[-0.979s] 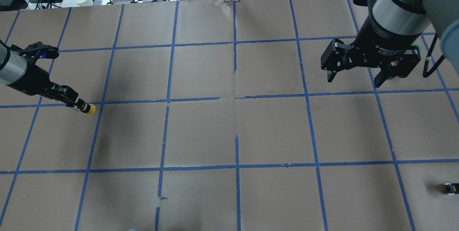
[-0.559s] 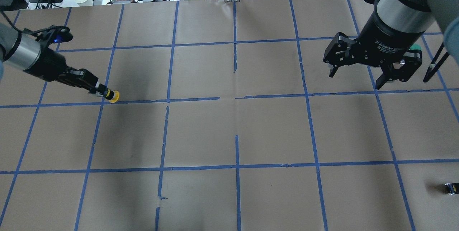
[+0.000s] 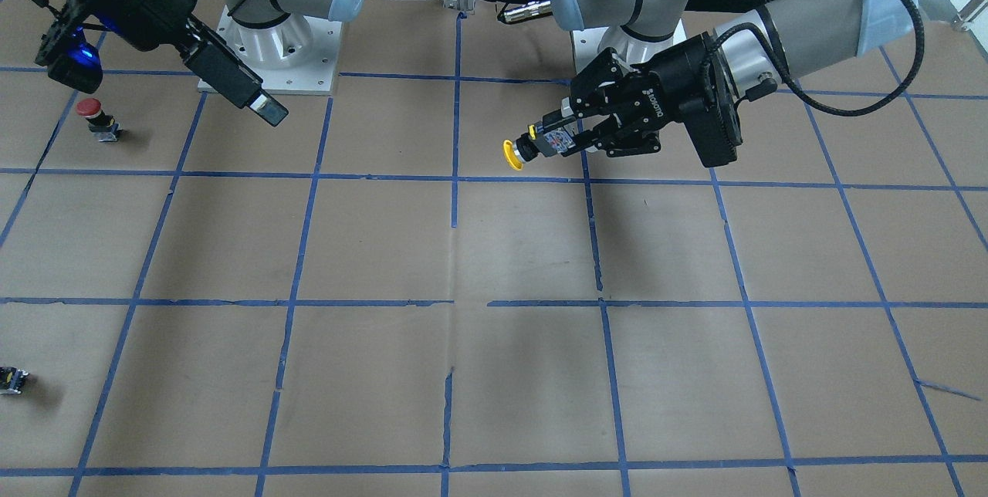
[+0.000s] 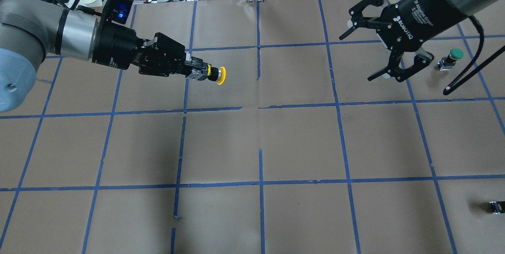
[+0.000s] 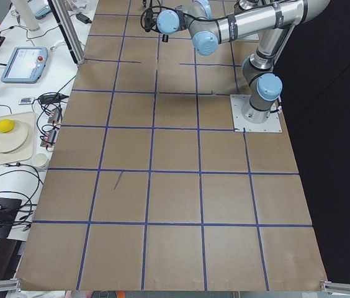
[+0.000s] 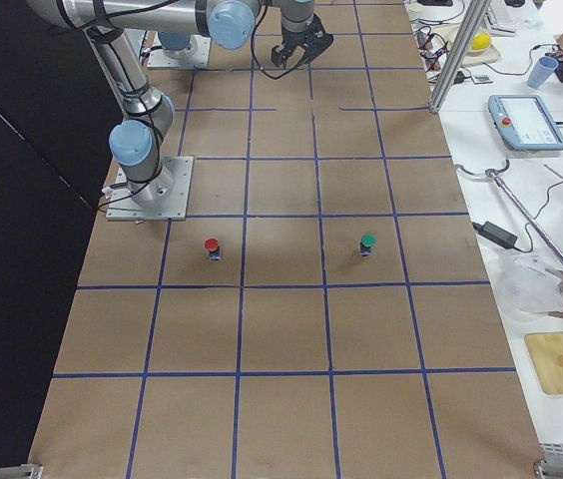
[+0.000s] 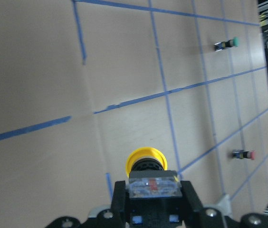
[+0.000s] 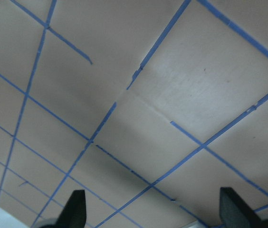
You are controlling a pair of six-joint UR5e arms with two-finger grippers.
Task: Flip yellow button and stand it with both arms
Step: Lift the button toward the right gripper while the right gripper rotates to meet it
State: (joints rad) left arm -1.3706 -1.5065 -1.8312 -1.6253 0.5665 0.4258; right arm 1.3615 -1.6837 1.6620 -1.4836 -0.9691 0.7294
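Observation:
The yellow button is held slanting above the table, cap end lower, its yellow cap pointing toward the table's middle. My left gripper is shut on its grey and black body. In the front view the button sticks out of the left gripper. In the left wrist view the button sits between the jaws, cap pointing away. My right gripper is open and empty, raised at the far right, well apart from the button. Its two fingertips show spread wide in the right wrist view.
A green-capped button stands just right of the right gripper. A red-capped button stands near the right arm's base. In the top view it stands at the near right edge, its cap out of the picture. Cables and boxes lie beyond the table's far edge.
My left gripper has carried the yellow button up off the table, to the right and farther away, toward the middle. My right gripper has turned and swung back, still open.

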